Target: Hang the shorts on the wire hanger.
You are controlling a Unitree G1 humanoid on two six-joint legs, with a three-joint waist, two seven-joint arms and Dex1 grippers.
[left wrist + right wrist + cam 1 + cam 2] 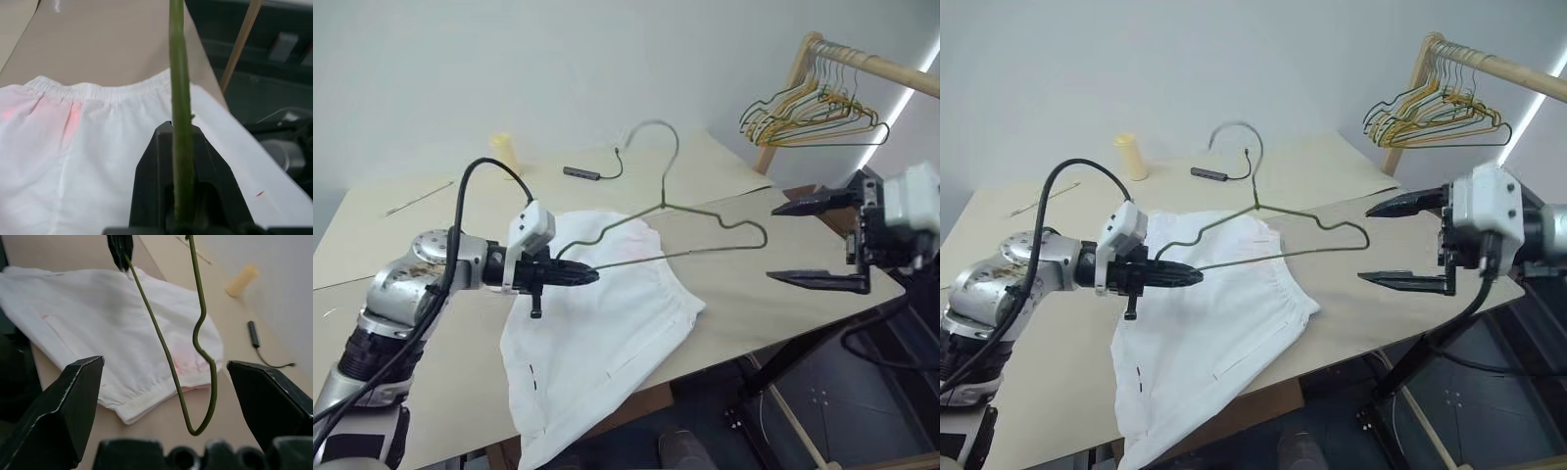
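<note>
Left gripper [590, 276] clamped shut on the bottom bar of the wire hanger [705, 220], near the bar's left end, holding it up over the table [401, 235]; in the left wrist view the green wire runs straight up between the closed black fingers [151, 181]. Hanger tilted, hook [651, 137] uppermost, far shoulder bend reaching out toward the right gripper [813, 240]. Right gripper spread wide, upper and lower fingers well apart, holding nothing, just past the hanger's free end and not touching it; in the right wrist view the bent wire end hangs between the two open fingers [63, 406]

Shorts [597, 333] lying flat on the table beneath the hanger, white, not on the wire. Elastic waistband [98, 90] with a faint pink tint toward the table's right side, legs draped over the near edge, small dark marks near the hem

Farther back on the table: a pale yellow cylinder [1131, 157], a small dark cable with a plug [1217, 174], a thin stick [416, 199] toward the left. Off the table's right rear corner, a wooden rail [871, 64] carrying a bunch of yellow, green and orange hangers [813, 117]
</note>
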